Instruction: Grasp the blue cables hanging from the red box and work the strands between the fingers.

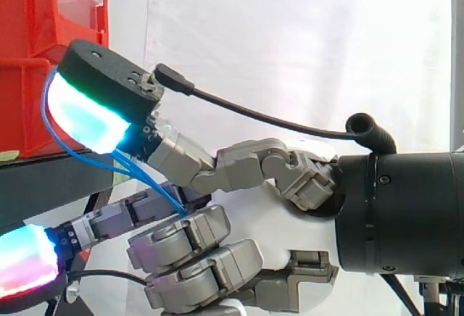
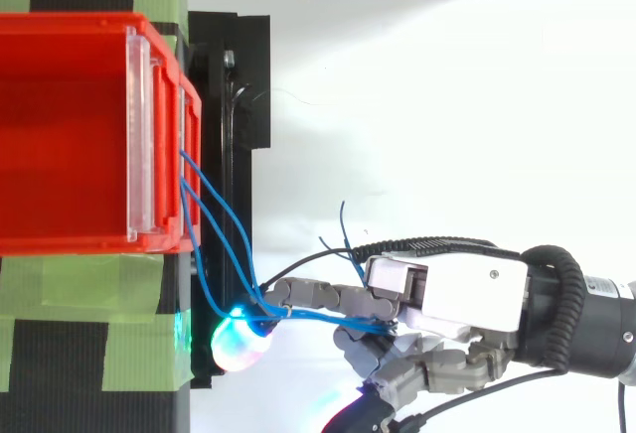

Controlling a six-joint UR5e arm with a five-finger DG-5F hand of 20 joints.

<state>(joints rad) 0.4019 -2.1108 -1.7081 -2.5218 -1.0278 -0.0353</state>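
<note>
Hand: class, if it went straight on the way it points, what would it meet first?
Probably the black stand carrying the red bin: seen from above, the hand, with the blue cables between its fingers, aims just past the bin's corner. Height is unclear.

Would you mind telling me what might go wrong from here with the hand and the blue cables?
1. The blue cables loop round a glowing fingertip pad and lead back to the red bin; pulling away could tug the bin or strain the strands.
2. Loose ends stick out beside the hand, so the strands might slip from between the fingers.
</note>
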